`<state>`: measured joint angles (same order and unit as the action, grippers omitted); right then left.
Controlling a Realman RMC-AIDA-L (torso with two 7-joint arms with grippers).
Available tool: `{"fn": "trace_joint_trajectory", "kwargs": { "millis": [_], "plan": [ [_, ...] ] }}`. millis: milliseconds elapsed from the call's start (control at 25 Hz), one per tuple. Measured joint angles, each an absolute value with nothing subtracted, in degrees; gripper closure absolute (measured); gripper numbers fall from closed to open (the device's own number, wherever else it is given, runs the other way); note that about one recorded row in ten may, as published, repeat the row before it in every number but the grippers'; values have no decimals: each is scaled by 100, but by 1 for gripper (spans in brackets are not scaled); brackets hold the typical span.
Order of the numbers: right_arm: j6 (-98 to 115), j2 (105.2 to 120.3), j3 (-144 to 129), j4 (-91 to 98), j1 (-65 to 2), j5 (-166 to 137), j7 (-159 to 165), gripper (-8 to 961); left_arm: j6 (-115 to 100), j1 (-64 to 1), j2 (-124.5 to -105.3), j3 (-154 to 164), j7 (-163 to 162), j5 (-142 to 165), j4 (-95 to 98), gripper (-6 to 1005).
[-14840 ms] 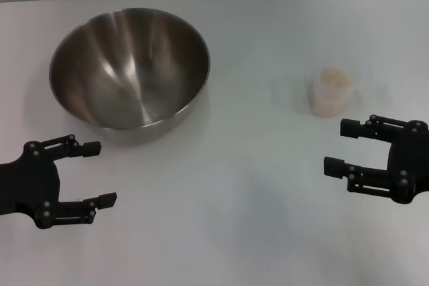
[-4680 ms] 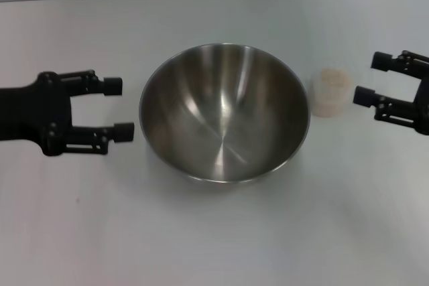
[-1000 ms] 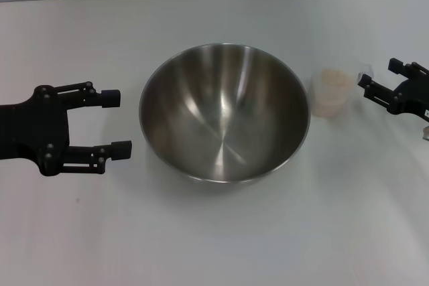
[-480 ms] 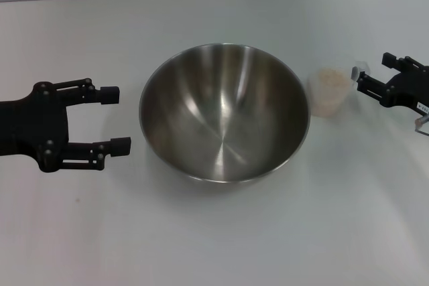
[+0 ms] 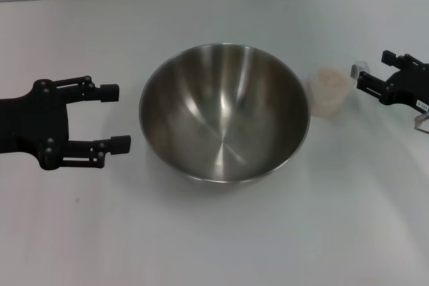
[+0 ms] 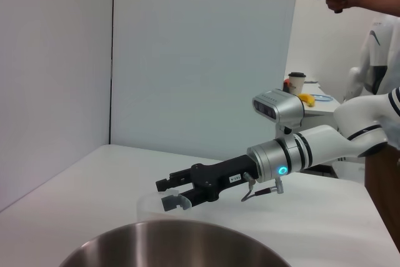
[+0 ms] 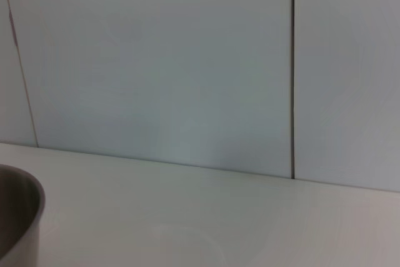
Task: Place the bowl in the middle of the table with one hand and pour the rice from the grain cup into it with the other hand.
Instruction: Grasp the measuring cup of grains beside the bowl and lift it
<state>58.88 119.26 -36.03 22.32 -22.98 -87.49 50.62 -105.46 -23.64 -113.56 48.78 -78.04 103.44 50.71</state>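
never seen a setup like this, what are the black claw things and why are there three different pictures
The black claws are the two grippers of a two-armed robot. One picture comes from a camera on its head, looking down at the white table; the other two come from cameras on each wrist.

In the head view, the left gripper sits to the left of a big steel bowl, fingers open and holding nothing. The right gripper is at the far right, beside a small clear grain cup with rice in it. It is close to the cup, but I cannot tell whether it grips it.

The left wrist view looks across the bowl's rim at the right arm reaching for the cup. The right wrist view shows mostly the wall, the table and an edge of the bowl.
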Motion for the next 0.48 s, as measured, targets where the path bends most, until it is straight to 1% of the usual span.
{"fn": "trace_joint_trajectory", "kwargs": {
  "millis": [480],
  "plan": [
    [5888,11938,-3651,2225,-2326,-8744,4691,294,-10546,-2382,-11369,4856,-7804,10357,5071,153]
  ]
}}
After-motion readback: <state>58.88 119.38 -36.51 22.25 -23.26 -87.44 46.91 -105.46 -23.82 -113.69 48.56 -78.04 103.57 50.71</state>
